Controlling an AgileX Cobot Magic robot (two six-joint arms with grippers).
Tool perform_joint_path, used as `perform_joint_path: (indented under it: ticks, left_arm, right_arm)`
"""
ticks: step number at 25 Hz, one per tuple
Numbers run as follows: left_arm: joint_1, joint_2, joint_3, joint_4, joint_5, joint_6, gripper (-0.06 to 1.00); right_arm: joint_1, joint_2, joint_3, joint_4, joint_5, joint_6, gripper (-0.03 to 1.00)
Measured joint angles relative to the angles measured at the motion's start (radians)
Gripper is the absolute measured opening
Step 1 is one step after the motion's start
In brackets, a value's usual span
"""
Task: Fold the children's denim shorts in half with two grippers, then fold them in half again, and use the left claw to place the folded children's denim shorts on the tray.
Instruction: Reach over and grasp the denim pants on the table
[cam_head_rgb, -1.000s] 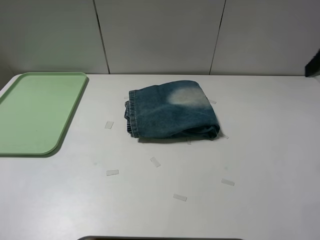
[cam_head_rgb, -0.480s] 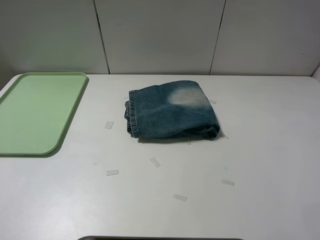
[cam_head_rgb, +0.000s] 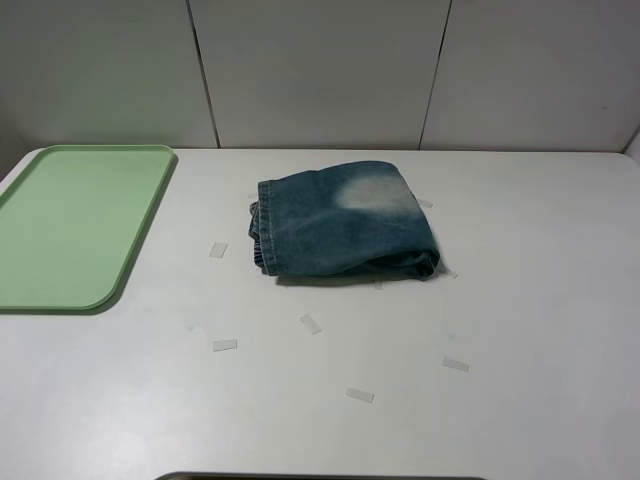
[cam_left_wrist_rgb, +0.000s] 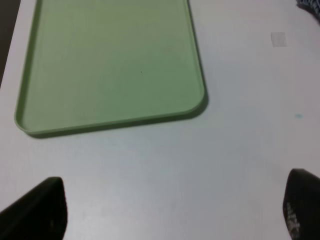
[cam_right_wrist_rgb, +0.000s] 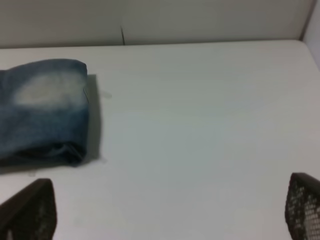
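shorts (cam_head_rgb: 345, 222): folded, well right of tray (cam_head_rgb: 70, 225), long axis pointing away from tray | left gripper (cam_left_wrist_rgb: 169, 209): wide, empty, by tray, shorts rightward | right gripper (cam_right_wrist_rgb: 165, 207): wide, empty, beyond shorts from tray

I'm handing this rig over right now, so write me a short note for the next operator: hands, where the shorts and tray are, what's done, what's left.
Hands: the left hand is open and empty, above the table near a corner of the tray. The right hand is open and empty, over bare table beside the shorts.
Shorts: a folded bundle mid-table, right of the tray; neither hand touches it.
Done: the folding, as far as it shows.
Left: use the left hand to pick up the bundle and set it on the tray.
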Motion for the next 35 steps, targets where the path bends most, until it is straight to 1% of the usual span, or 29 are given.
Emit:
perform_joint_path:
  ticks: [4, 10, 35]
  left_arm:
    - [0.0, 0.0, 0.0, 0.0, 0.0, 0.0, 0.85]
    - [0.0, 0.0, 0.0, 0.0, 0.0, 0.0, 0.85]
    - [0.0, 0.0, 0.0, 0.0, -0.001, 0.0, 0.85]
  right_arm:
    - [0.0, -0.068, 0.06, -0.021, -0.001, 0.022, 0.69]
    - [0.0, -0.162, 0.15, 0.007, 0.002, 0.022, 0.69]
    - [0.0, -0.17, 0.151, 0.015, -0.001, 0.022, 0.69]
